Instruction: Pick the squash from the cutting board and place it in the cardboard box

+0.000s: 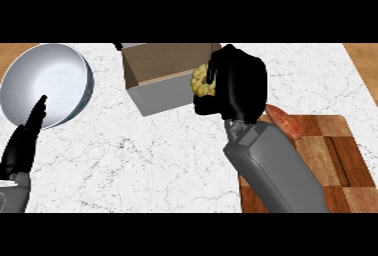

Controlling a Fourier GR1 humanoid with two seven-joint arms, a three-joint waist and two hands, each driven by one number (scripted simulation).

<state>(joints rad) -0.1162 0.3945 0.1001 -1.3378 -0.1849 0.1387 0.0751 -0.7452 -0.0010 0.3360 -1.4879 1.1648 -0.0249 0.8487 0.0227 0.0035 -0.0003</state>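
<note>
My right hand [238, 82] is curled round the yellow bumpy squash [200, 81], only the left side of which shows past the fingers. The hand holds it at the right-hand rim of the open cardboard box [164, 95], which stands at the back middle of the counter. The wooden cutting board [332, 160] lies at the right, partly hidden by my right forearm. My left hand [22, 145] rests open at the lower left, fingers pointing up.
A large silvery bowl [46, 82] sits at the back left, just behind the left hand's fingertips. A reddish-orange vegetable [284, 122] lies on the board's far left corner, beside my right wrist. White marble counter [148, 160] lies between the arms.
</note>
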